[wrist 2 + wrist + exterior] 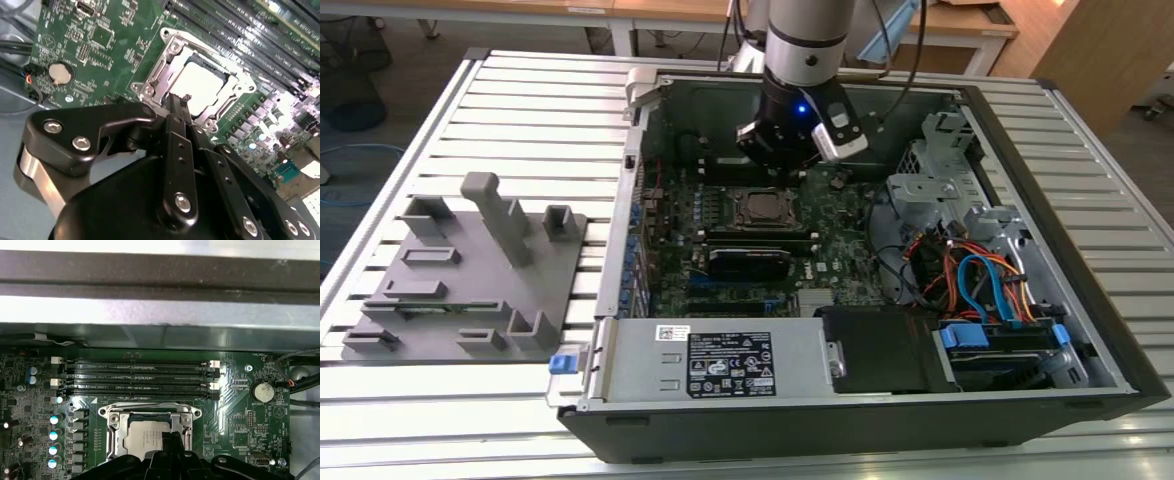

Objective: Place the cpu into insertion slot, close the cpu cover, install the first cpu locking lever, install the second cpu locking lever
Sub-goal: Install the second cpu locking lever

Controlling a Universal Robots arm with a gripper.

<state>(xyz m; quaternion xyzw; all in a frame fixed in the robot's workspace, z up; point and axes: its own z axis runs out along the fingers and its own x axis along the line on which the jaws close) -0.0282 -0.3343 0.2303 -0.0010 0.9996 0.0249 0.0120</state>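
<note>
My arm reaches down into the open computer case [1067, 250], the gripper [781, 165] hanging just above the green motherboard [841, 255], with the case's back wall close behind it and a drive cage [941, 165] off to the exterior view's right. The cpu [202, 82] sits in the insertion slot [162, 75], its dull silver top showing through the cut-out of the cpu cover [240, 80], which lies flat over it. In the second wrist view the gripper's [180, 100] black fingers [175, 112] are pressed together into one narrow tip, holding nothing, right at the socket's edge; whether it touches the metal rim I cannot tell. In the first wrist view the gripper's tip [172, 440] overlaps the near part of the cpu [145, 437], with the long memory slots [140, 377] lying beyond the socket. The gripper's body hides the near side of the socket, and I cannot make out the locking levers' position.
</note>
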